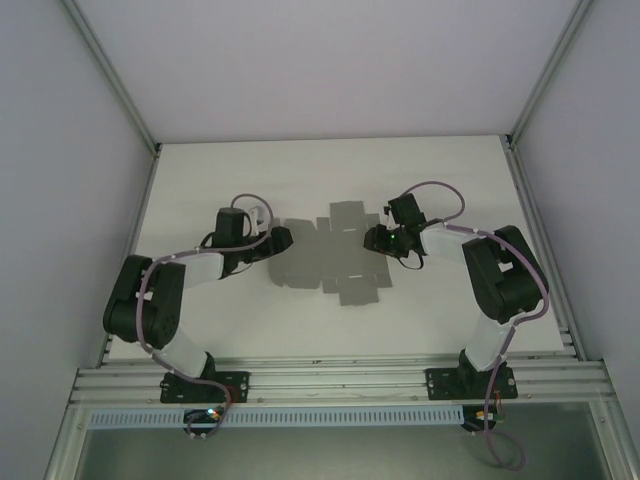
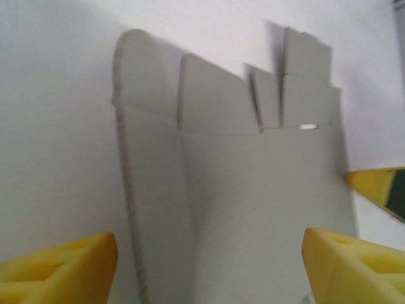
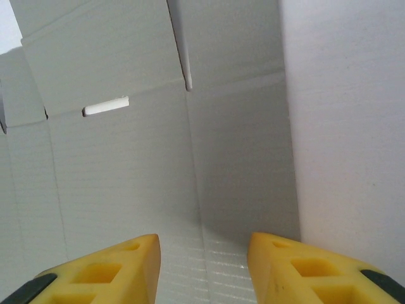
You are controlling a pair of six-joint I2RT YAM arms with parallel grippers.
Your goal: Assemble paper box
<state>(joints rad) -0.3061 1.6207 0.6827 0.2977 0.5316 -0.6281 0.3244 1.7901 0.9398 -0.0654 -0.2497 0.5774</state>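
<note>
Top external view: the flat paper box [image 1: 320, 252] lies mid-table, left gripper [image 1: 283, 240] and right gripper [image 1: 372, 240] at its opposite edges. Left wrist view: jaws apart, cardboard between. Right wrist view: jaws apart over the sheet.

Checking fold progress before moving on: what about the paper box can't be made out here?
Top external: part of the paper box lies under the right gripper; its creases are too small to read.
Left wrist: the sheet's near end is cut off by the bottom edge; the far flaps are blurred.
Right wrist: whether the fingertips touch the sheet cannot be told.
</note>
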